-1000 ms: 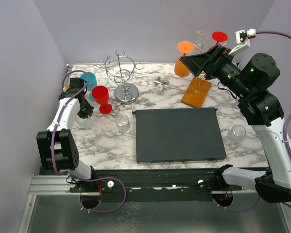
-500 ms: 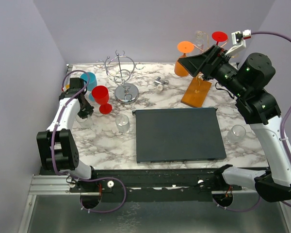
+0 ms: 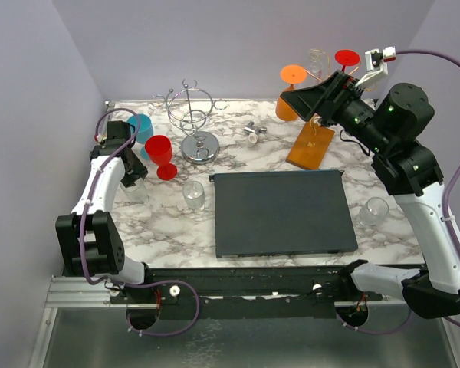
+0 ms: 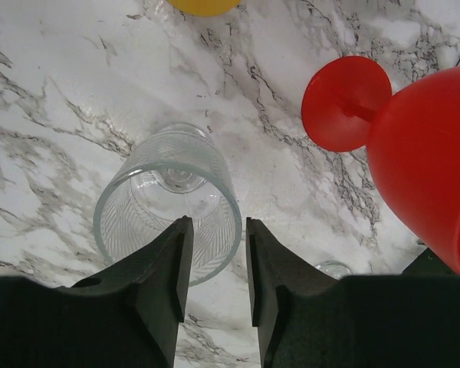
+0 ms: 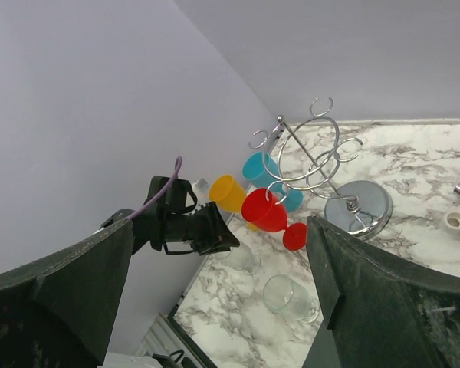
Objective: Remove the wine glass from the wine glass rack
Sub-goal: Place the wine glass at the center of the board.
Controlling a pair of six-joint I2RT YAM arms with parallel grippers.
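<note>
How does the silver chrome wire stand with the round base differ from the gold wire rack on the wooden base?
The silver chrome wire stand has a round metal foot; the gold wire rack a flat rectangular wooden one. The stand's hooks are bare; the rack holds an orange wine glass and a red wine glass. Both are hooked wire trees.

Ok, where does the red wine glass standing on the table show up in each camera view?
Top external: red wine glass left of centre, near the chrome stand.
Left wrist: at the right edge.
Right wrist: centre, left of the stand's round base.
Shared landmark: the clear glass at the left gripper.
</note>
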